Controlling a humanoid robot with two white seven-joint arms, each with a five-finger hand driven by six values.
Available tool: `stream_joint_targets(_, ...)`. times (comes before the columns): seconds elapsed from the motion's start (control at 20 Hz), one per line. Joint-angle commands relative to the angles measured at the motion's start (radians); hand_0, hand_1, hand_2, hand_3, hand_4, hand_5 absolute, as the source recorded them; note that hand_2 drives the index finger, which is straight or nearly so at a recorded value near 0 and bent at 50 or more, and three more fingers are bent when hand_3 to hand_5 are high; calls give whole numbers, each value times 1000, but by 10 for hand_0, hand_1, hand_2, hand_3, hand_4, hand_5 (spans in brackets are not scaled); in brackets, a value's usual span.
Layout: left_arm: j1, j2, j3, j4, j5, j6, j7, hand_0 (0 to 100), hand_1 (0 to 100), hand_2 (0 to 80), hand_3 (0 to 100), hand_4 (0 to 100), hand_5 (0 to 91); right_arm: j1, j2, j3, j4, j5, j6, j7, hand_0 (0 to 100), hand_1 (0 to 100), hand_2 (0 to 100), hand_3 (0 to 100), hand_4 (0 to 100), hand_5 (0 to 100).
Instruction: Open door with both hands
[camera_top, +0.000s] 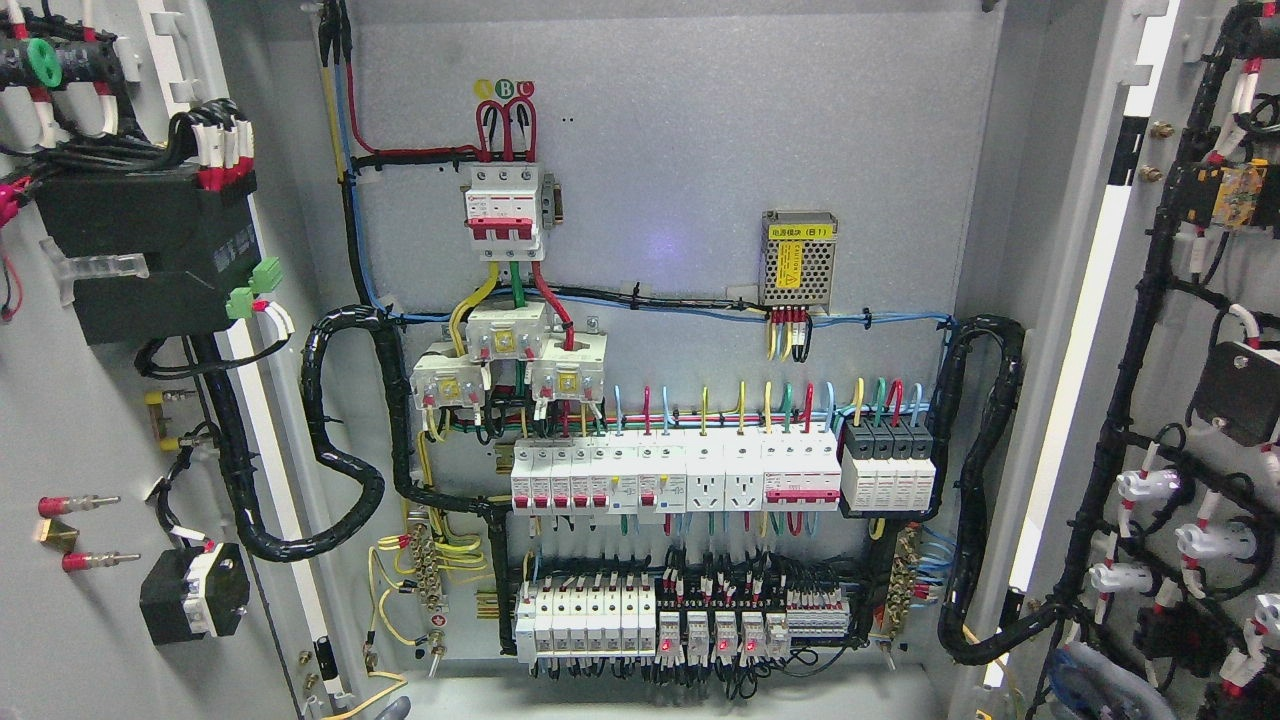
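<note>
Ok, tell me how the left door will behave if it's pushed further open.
The left door would probably swing stiffly as one panel, being sheet metal. It likely feels heavy, since the black box and other parts are mounted on it. The black cable bundle looping to the cabinet may tug back.

Round markers (505, 89) above the top breaker (503, 210): letters B and C are read on the green and red ones, the yellow one is unclear | yellow label (799, 232) on the metal power supply (798, 260): Chinese characters with "1" in brackets are seen | print on other devices is too small to be read
</note>
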Motion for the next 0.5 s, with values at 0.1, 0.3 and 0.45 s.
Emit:
stream_joint_targets(0.1,10,14,76,-1,40,-38,0,0,0,0,0,0,0,17,-11,-45,2,-9,1,-9,191,0,0,0,0,0)
stream_joint_targets(0.3,10,20,90,-1,61,-47,0,0,0,0,0,0,0,22,-6,-57,5,-10,2,-11,191,0,0,0,0,0)
stream_joint_targets(0.45,9,25,104,-1,86,-48,0,0,0,0,0,0,0,39,-8,-62,3,-10,2,-11,191,0,0,0,0,0)
